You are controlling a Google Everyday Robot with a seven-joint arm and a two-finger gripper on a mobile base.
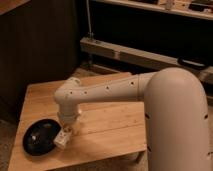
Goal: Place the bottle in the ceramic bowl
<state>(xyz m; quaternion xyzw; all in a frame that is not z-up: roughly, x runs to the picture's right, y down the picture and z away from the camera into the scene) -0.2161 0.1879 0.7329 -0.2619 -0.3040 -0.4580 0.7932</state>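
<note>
Counting what's showing rn: 1 bottle, white, sitting in the closed gripper at the bowl's right edge. 1 ceramic bowl, black, lying on the table's front left. 1 wooden table. 1 robot arm reaching over it.

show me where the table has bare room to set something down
Bare wood: the back strip of the table behind the arm, and the right front. Crowded: front left, where the tool, shut on the bottle, hangs at the ceramic bowl rim.
</note>
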